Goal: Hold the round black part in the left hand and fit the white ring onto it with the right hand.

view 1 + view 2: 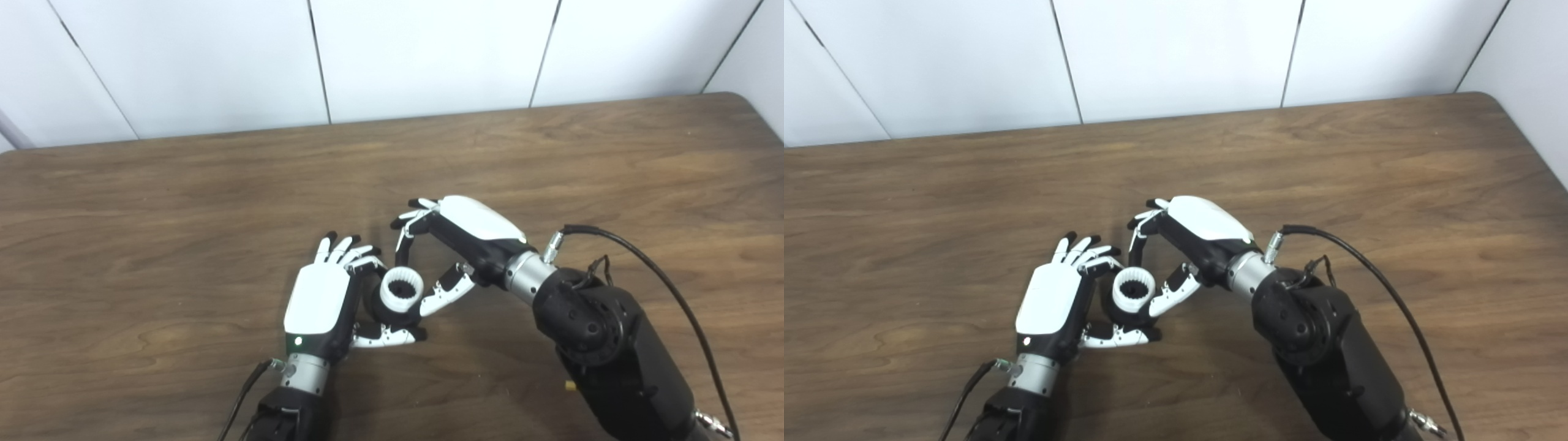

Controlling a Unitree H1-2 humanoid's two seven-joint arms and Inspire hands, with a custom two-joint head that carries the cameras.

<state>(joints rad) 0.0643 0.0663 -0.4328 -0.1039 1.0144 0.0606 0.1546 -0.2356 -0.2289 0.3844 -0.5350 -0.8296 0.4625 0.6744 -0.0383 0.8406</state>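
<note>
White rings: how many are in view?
1. The white ring sits on top of the black part, which the left hand holds; the right hand has a finger and thumb at its sides. None other shows on the table.

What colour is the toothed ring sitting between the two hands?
White, with a dark toothed centre: the ring shows best in the left eye view.

Two side-by-side head cameras look down at one table (184,184).

Bright even lighting, soft shadows under arms, slightly soft focus
</note>
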